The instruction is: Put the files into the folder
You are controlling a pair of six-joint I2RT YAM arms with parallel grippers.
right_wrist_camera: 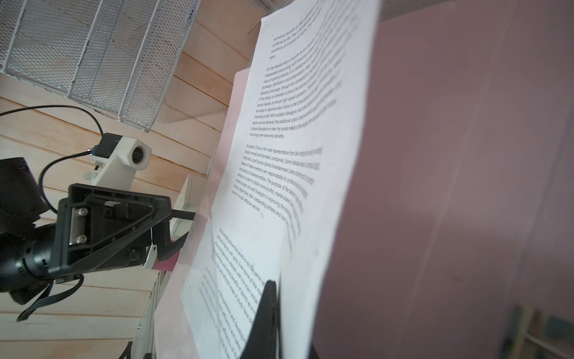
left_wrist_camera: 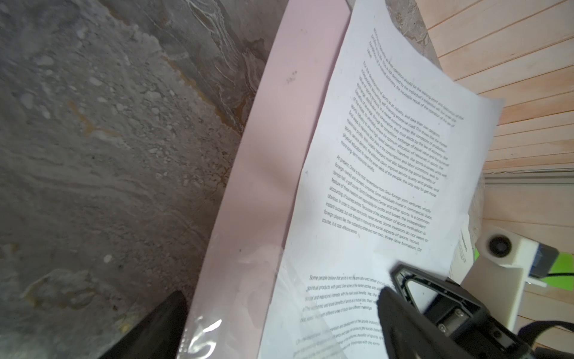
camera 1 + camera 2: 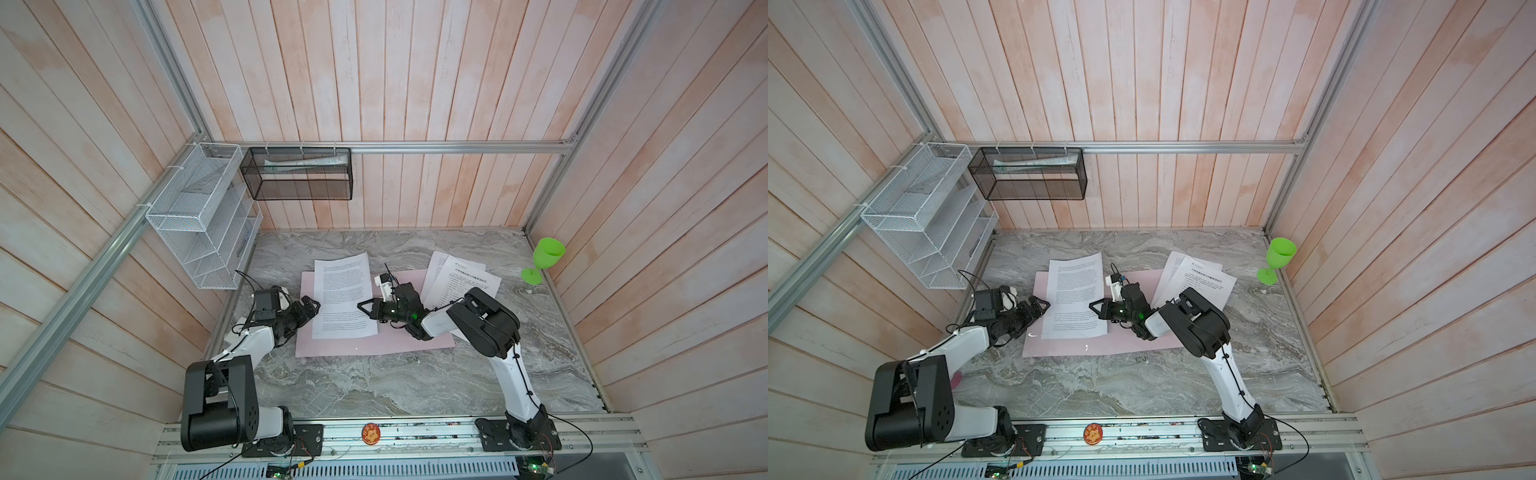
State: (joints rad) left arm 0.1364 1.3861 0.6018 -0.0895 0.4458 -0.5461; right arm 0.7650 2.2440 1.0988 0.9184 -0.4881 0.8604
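1. Blocking much of the pink folder's [image 3: 374, 345] right half, the right arm also covers the near part of two overlapping printed sheets [image 3: 465, 278] towards the desk's [image 3: 374, 386] right edge.
2. The right hand [image 3: 360, 306] is closed, its tip at the right edge of a single printed sheet [image 3: 343, 291]; whether it pinches the paper is unclear.
3. The left hand [image 3: 315, 306] sits low at the folder's left edge, jaws wide, holding nothing.
4. The folder lies open mid-desk; the single printed sheet rests on its left half, overhanging the far edge.
5. A black mesh basket [image 3: 297, 174] on the back wall holds something pale and indistinct.
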